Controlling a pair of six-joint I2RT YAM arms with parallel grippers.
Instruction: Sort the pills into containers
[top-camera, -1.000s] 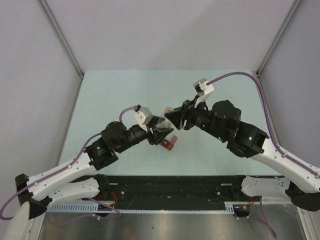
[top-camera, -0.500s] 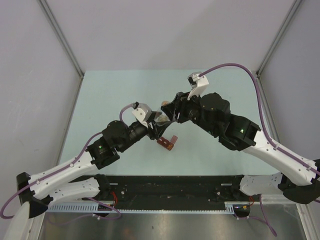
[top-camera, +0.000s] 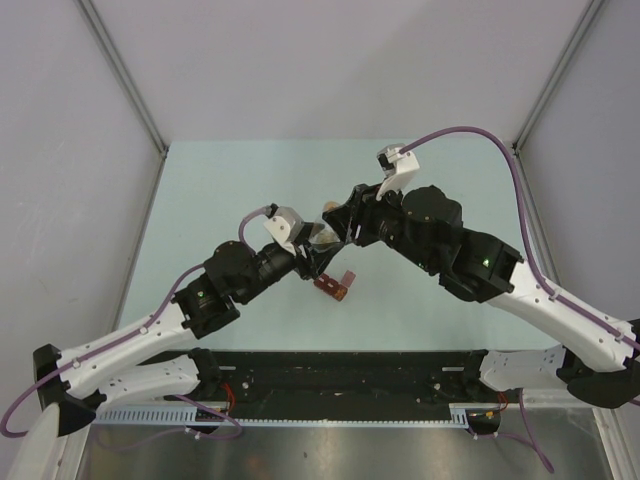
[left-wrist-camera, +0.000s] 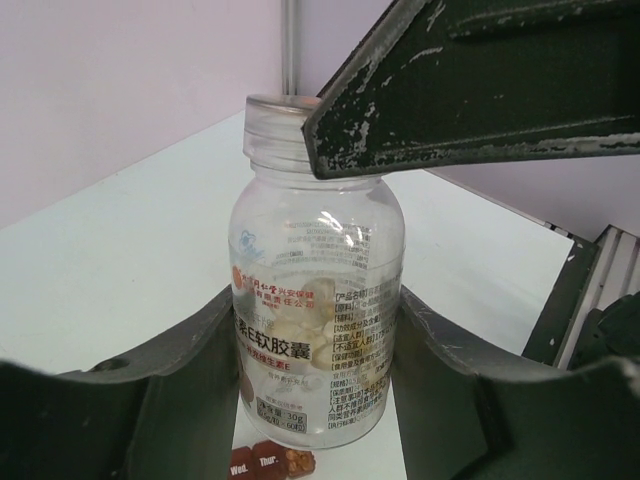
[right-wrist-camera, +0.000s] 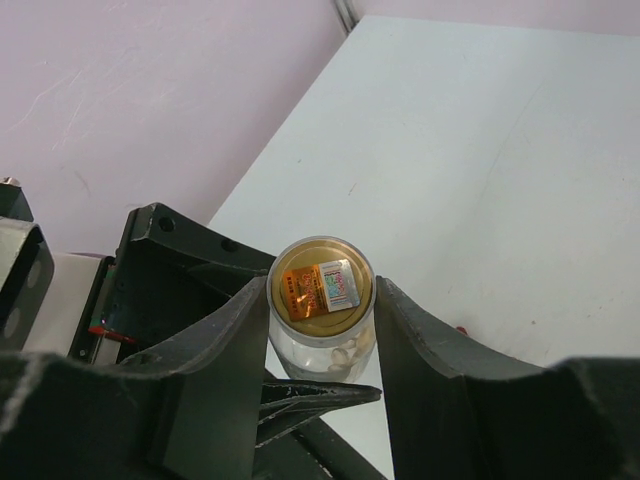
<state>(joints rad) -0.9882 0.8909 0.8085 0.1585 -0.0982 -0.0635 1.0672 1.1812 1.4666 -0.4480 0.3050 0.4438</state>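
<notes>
Step in hand, as judged: uncapping. The left hand (left-wrist-camera: 315, 345) is closed around the body of the clear pill bottle (left-wrist-camera: 315, 290), one finger on each side of the label, and holds it upright above the counter (top-camera: 220, 190). The right hand (right-wrist-camera: 320, 300) is at a middling width, its fingers pressed on either side of the gold-topped cap (right-wrist-camera: 318, 280). The pills (left-wrist-camera: 300, 325) are pale capsules heaped in the lower half of the bottle. None can be made out loose. The dark red pill box (top-camera: 335, 286) lies on the counter at about 5 o'clock from the bottle, its "Wed." and "Thur." lids readable below the bottle in the left wrist view. To do well: twist about the bottle's own axis and keep the left grip firm enough to stop the bottle spinning. Keep the bottle vertical and lift the cap straight off. Risk: tilting will spill capsules short of the box.
</notes>
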